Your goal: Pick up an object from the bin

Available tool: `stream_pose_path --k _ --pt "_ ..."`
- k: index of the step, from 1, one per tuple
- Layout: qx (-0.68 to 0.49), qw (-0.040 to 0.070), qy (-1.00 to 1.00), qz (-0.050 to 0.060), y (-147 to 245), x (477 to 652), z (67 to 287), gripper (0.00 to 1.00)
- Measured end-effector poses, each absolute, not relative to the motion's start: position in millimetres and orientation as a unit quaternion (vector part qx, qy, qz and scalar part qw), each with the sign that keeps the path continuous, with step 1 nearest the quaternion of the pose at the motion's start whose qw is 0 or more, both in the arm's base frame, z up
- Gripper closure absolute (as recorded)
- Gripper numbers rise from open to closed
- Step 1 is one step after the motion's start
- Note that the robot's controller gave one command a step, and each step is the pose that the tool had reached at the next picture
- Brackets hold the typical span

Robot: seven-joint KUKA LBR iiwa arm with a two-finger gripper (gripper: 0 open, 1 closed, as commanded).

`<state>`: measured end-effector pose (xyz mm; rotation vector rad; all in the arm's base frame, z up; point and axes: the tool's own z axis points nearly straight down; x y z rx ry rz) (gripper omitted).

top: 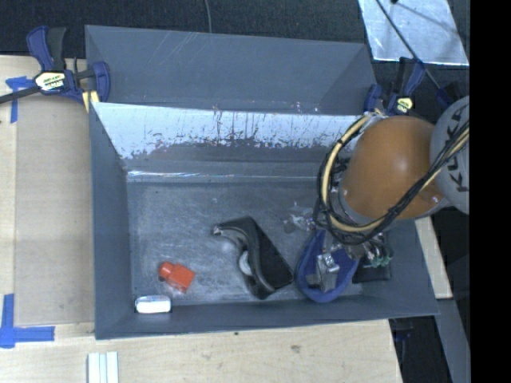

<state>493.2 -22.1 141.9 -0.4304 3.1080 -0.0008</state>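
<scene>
My gripper (328, 265) is low at the bin's front right, under the arm's wrist. It sits right over a blue curved plastic piece (310, 278) that lies against the front wall and wraps around the gripper's lower end. Whether it has hold of that piece is hidden. Just to its left lies a black angled tool (263, 259) with a grey tip, partly over a small white round thing (244, 264). A small black part (372, 272) lies to the gripper's right.
An orange block (176, 275) and a white oblong piece (152, 304) lie in the front left corner. The arm's brown dome and cables cover the bin's right side. The front wall stands close below the gripper.
</scene>
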Motion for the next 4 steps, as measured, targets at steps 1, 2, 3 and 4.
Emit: stream_pose_path --k 1,2,3,4 --pt "-0.293 0.003 0.956 0.0 -42 512.6 113 0.0" --pt "-0.481 0.0 0.877 0.001 -48 512.3 78 0.0" --pt "-0.521 0.004 0.854 -0.001 -63 484.0 72 0.0" --pt "-0.52 0.005 0.854 -0.001 -63 484.8 73 1.0"
